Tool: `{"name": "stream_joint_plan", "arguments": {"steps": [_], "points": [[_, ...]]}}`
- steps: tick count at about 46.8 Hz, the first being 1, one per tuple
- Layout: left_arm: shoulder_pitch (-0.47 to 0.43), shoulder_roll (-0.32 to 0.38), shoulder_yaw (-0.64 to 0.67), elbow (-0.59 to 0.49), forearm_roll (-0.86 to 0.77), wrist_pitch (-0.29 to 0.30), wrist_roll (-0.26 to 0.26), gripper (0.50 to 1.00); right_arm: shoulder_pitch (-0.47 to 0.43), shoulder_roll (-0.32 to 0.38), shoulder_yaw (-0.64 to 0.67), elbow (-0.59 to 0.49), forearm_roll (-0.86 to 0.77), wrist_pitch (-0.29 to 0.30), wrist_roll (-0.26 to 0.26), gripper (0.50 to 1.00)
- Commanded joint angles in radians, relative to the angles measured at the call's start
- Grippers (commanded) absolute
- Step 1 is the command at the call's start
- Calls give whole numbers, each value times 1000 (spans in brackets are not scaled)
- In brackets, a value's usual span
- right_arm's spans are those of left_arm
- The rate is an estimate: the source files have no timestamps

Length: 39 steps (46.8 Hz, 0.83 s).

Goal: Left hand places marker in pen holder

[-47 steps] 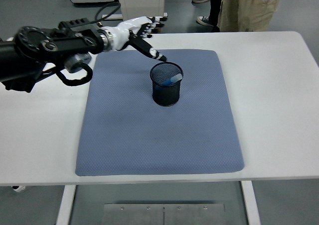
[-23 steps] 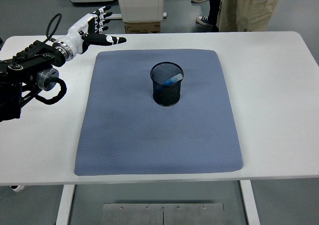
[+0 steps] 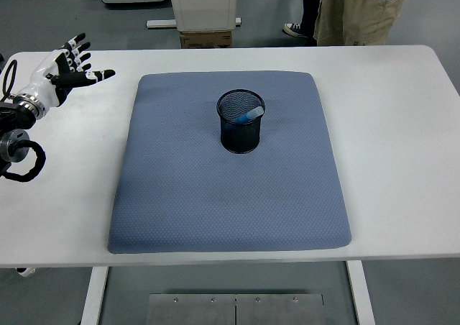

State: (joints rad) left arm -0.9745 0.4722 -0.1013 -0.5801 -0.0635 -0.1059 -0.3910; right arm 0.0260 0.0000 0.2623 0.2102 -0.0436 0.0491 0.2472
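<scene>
**White table, marker in holder**

White table (image 3: 402, 159), blue-grey mat (image 3: 230, 195) across centre. Black mesh pen holder (image 3: 241, 122) upright on mat, blue marker (image 3: 249, 114) leaning inside. Left hand (image 3: 63, 67) at far-left edge, fingers spread, empty.

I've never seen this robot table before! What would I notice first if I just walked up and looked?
Probably the black mesh pen holder standing upright near the middle of the blue-grey mat, with a light blue marker leaning inside it. Next, the robot's left hand at the table's far left edge, fingers spread and holding nothing. At the top, a person's legs show behind the white table.
</scene>
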Motion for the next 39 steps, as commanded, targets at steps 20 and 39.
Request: {"name": "stream_joint_plan", "arguments": {"steps": [20, 39], "points": [[28, 26, -44, 6, -4, -6, -17, 1000, 0, 0, -2, 0, -1, 0, 0, 1000], [31, 25, -44, 6, -2, -6, -17, 1000, 15, 0, 2, 0, -7, 0, 4, 1000]]}}
